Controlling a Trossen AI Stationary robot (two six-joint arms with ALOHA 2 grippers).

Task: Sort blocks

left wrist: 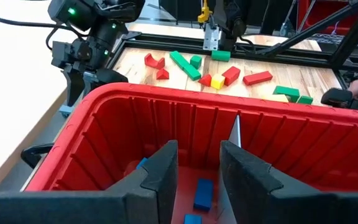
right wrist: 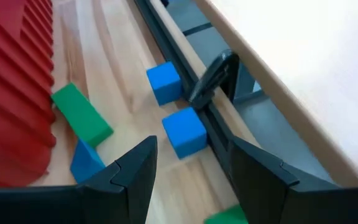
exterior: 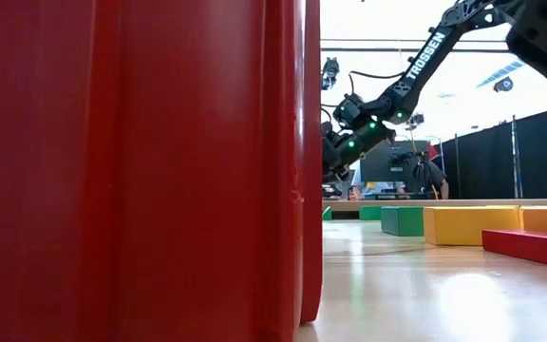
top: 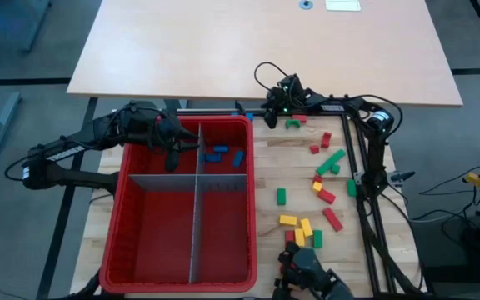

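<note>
From the low view, the wall of the red bin (exterior: pixel 141 171) fills the near side, with bare wooden surface (exterior: pixel 425 285) open beside it up to a red block (exterior: pixel 532 245), a yellow block (exterior: pixel 471 224) and a green block (exterior: pixel 402 220) lying in a row farther off.

Seen from above, the bin (top: pixel 132 212) takes the left half of the wood. Grey dividers (top: pixel 197 208) split it into four compartments. Three of them show only red floor; the far right one holds a few blue blocks (top: pixel 217 154). Loose blocks (top: pixel 319 200) in red, green and yellow are scattered over the strip between the bin's right wall and the black frame rail (top: pixel 363 192), with bare wood between most of them.

The left end effector (top: pixel 173 150) hangs over the bin's far rim, above the far left compartment next to the divider. Its fingers (left wrist: pixel 160 174) are spread, nothing between them, with blue blocks (left wrist: pixel 204 193) on the bin floor below.

The right end effector (top: pixel 267 115) is low at the far edge of the wood, just past the bin's far right corner. Its fingers (right wrist: pixel 135 168) are spread apart, and a blue cube (right wrist: pixel 184 132) sits ahead of the gap, against the frame rail. A second blue cube (right wrist: pixel 164 82) lies just beyond it along the rail. A green block (right wrist: pixel 82 115) and another blue block (right wrist: pixel 86 160) lie near the bin's ribbed wall, leaving a narrow lane of wood between wall and rail.
</note>
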